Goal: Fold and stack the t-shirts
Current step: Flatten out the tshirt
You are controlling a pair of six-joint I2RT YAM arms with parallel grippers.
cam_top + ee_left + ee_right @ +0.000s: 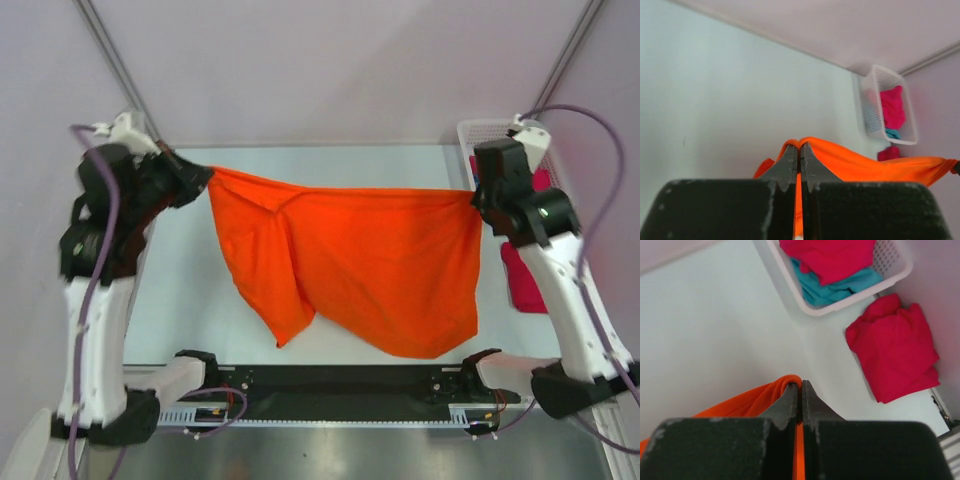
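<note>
**Q:** Where is the orange shirt, and what holds it?

**A:** The orange shirt (370, 270) hangs stretched between the two arms, over the table (190, 320). The left gripper (799, 146) is pinched tight on its top left corner. The right gripper (801, 385) is pinched tight on its top right corner. The taut top edge is the long axis and runs left to right from one gripper to the other. The cloth falls from that edge toward the near side, with an uneven lower edge. Neither arm is nearer, since each holds one end.

**Q:** And the containers?

**A:** A white basket (790, 287) stands at the far right corner, just beyond the right gripper. Inside it, a magenta shirt (830, 257) lies on top of a teal shirt (840, 285). Just beside the basket, a second magenta shirt (892, 347) lies folded on the table.
</note>
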